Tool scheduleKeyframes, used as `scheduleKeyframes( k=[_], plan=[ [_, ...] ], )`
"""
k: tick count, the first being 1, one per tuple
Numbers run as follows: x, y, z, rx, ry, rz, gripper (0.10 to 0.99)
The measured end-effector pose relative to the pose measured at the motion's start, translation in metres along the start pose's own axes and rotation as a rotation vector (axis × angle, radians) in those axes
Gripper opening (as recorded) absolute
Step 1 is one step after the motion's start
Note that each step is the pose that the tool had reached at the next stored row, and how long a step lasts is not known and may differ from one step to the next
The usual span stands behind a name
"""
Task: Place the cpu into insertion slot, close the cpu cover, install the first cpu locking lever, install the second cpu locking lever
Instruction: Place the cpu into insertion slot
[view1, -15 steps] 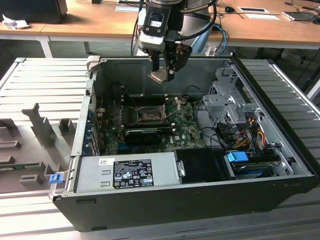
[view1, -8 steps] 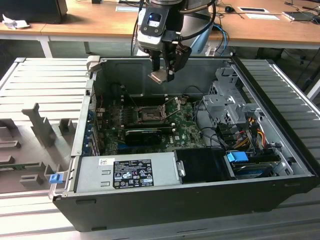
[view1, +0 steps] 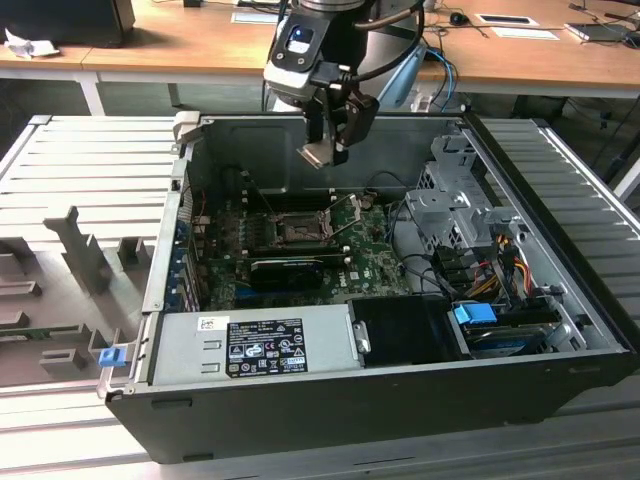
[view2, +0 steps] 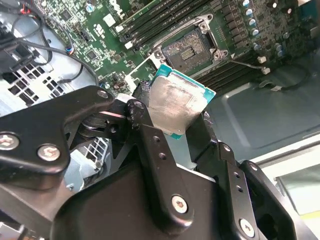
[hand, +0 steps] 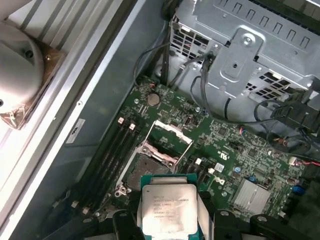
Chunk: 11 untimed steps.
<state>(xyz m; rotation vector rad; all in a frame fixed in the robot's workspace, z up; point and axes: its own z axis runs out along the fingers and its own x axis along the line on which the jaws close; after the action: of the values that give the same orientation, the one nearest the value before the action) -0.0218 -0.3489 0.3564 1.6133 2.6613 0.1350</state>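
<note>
Silvery cpu (hand: 168, 210), one only, was gripped in the end effector (view1: 330, 152) above one empty socket (hand: 146, 169); its one cover (hand: 170, 131) stood open.

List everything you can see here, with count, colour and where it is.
cpu: one, silvery-grey, held above the motherboard.
socket: one, dark, empty, on the motherboard.
cpu cover: one, grey metal, raised open at the socket.
motherboard: one, green, inside the case.
computer case: one, black, open, on the slatted table.
power supply: one, grey, inside the case.
slatted table: one, grey, under the case.
claw: one, black, shut on the cpu.
</note>
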Motion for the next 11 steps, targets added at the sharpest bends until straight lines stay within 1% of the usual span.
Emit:
scheduleKeyframes(
  k=[11],
  plan=[
    [0.0000, -0.0001, 0.0017, -0.004, -0.0148, 0.167, 0.533]
  ],
)
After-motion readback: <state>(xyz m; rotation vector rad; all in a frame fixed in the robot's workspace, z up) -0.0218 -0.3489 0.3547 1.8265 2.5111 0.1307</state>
